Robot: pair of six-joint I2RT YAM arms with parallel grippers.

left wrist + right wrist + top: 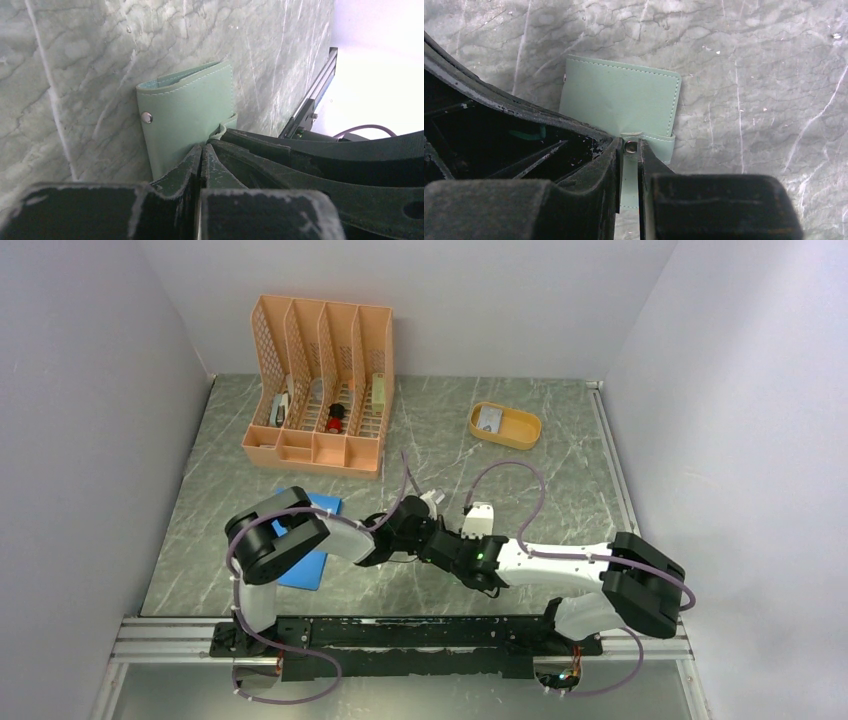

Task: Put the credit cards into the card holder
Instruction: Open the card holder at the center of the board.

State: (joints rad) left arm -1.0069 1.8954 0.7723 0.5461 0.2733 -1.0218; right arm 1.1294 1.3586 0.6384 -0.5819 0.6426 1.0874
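Since both arms meet over it, the folded wallet sits mid-desk, where they can work it open together, I'd guess. The right tool is clamped on the snap tab, probably to pull the flap back. The left tool is squeezed fully closed with its tips over the wallet's middle. Can't say whether it pinches the cover. A card waits in the yellow tray, well apart. No brand or writing I can read anywhere.

Matt, smooth leather-like card holder with stitched edges, shiny metal snap; marbled, faintly glossy tabletop; scuffed black plastic right gripper fingers.
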